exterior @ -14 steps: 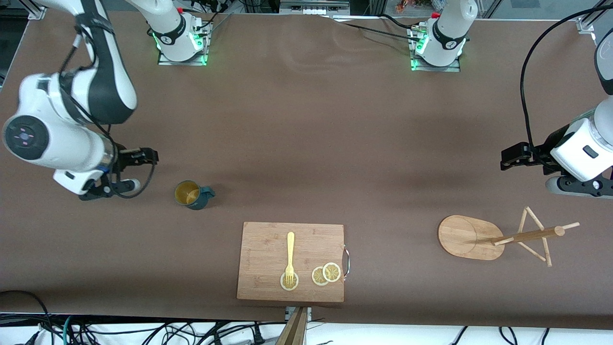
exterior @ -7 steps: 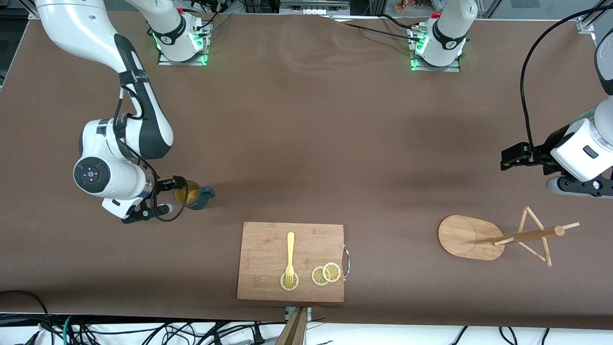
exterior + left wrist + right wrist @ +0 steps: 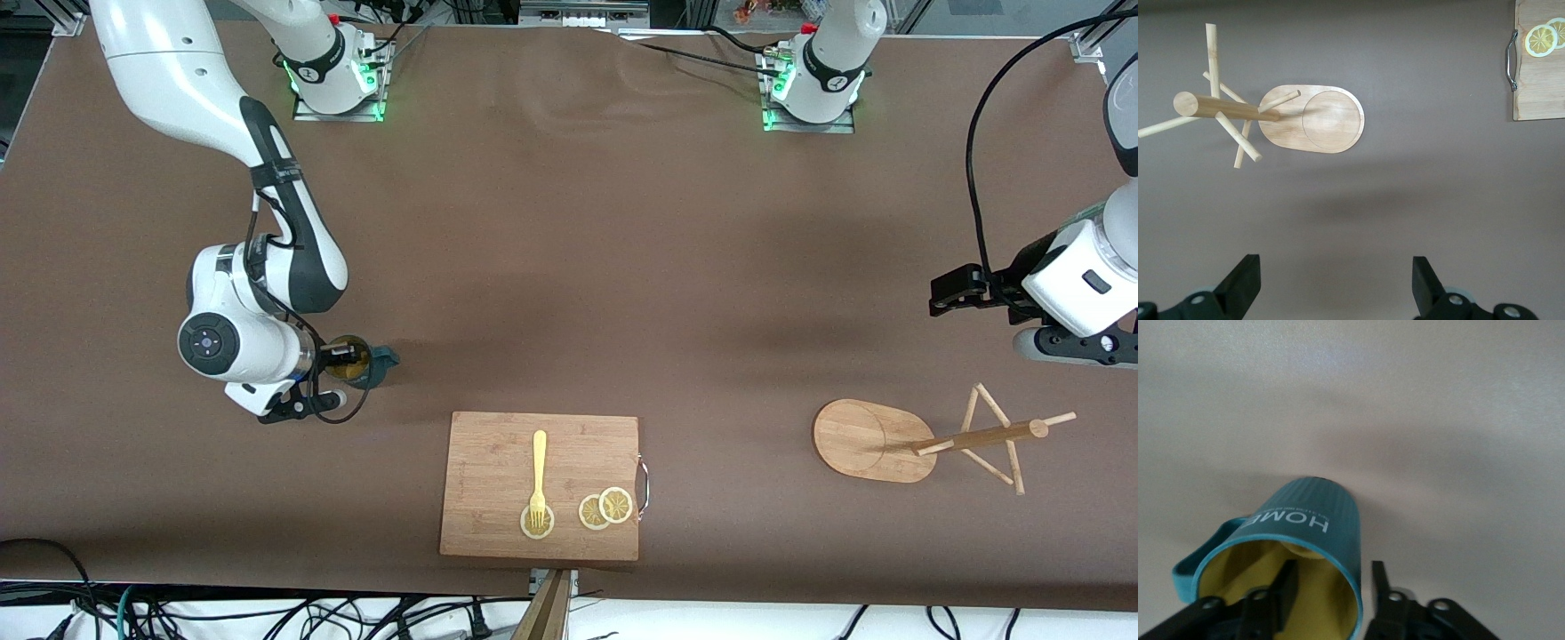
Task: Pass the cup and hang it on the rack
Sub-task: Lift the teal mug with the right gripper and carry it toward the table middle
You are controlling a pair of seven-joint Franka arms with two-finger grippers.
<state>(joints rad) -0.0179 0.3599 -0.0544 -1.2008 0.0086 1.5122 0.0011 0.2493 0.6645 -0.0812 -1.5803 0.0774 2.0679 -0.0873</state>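
Observation:
The dark teal cup (image 3: 372, 368) stands upright on the table toward the right arm's end, its yellowish inside partly covered by the hand. My right gripper (image 3: 343, 356) is open at the cup's rim. In the right wrist view the right gripper (image 3: 1333, 579) has one finger inside the cup (image 3: 1308, 513) and one outside, with the wall between them and a gap still showing. The wooden rack (image 3: 869, 440) stands toward the left arm's end. My left gripper (image 3: 947, 293) waits open and empty above the table near the rack (image 3: 1313, 120); the left wrist view shows the left gripper (image 3: 1336, 288) over bare table.
A wooden cutting board (image 3: 498, 444) with a yellow fork (image 3: 538, 471) and lemon slices (image 3: 605, 508) lies nearer the front camera than the cup, at the table's middle. Its metal handle (image 3: 1511, 60) also shows in the left wrist view.
My right arm swung in toward the cup and came down; its fingers now straddle the cup's rim. The cup, the rack and the left arm have not moved.

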